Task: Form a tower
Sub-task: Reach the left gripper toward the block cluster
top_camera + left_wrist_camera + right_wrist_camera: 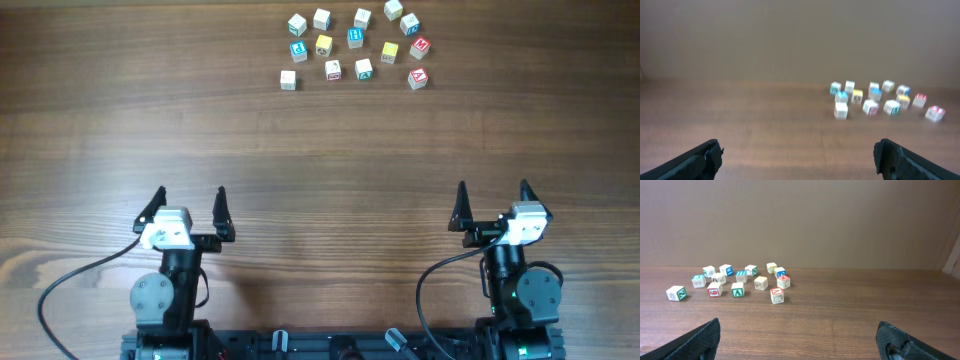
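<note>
Fourteen or so cubes (323,44) in one loose cluster (355,38) at the far side of the bench (320,150), all single as far as visible. No tower yet, nothing stacked. Left gripper (191,195) and right gripper (493,190) both spread wide and empty, well short of the cluster, one to its near left, the other to its near right.

Likely trouble, judged from this layout:

Crowding first. Cubes in the cluster's middle close to their neighbours, so a wide-spread gripper likely to nudge or trap a second cube on the way down. Safer to start at the cluster's rim: the pale cube (288,79) at its near-left corner, or the red cube (418,77) at its near-right corner, each with free room on the outer side.

Skewed faces next. Several cubes turned at an angle. Closing across corners instead of flat faces apt to twist a cube or squirt it out.

Then placement. Small, probably light cubes, so any offset or tilt at release apt to leave an overhang, worse with each layer. Releasing too high likely to bounce the cube, pressing too low likely to shove the base. Building inside the cluster also risky, with strays in the way. Better on bare bench on the cluster's near side.

Last, two arms converging on one small cluster: risk of a clash. Best to move one at a time.
</note>
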`<action>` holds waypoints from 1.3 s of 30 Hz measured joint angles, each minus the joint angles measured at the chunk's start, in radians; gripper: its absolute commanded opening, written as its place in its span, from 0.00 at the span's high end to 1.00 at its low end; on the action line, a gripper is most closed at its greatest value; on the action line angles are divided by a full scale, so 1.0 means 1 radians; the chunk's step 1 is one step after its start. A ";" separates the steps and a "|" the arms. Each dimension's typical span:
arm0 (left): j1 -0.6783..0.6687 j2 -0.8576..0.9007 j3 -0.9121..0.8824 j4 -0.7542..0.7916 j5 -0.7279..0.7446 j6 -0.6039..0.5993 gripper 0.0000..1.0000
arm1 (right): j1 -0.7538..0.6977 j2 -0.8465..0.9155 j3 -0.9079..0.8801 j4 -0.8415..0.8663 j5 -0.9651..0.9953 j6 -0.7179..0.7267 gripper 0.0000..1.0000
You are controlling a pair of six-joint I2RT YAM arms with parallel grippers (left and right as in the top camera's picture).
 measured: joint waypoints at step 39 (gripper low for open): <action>-0.179 2.023 1.953 -0.342 0.152 0.090 0.00 | 0.000 0.002 -0.005 0.001 0.000 -0.004 0.00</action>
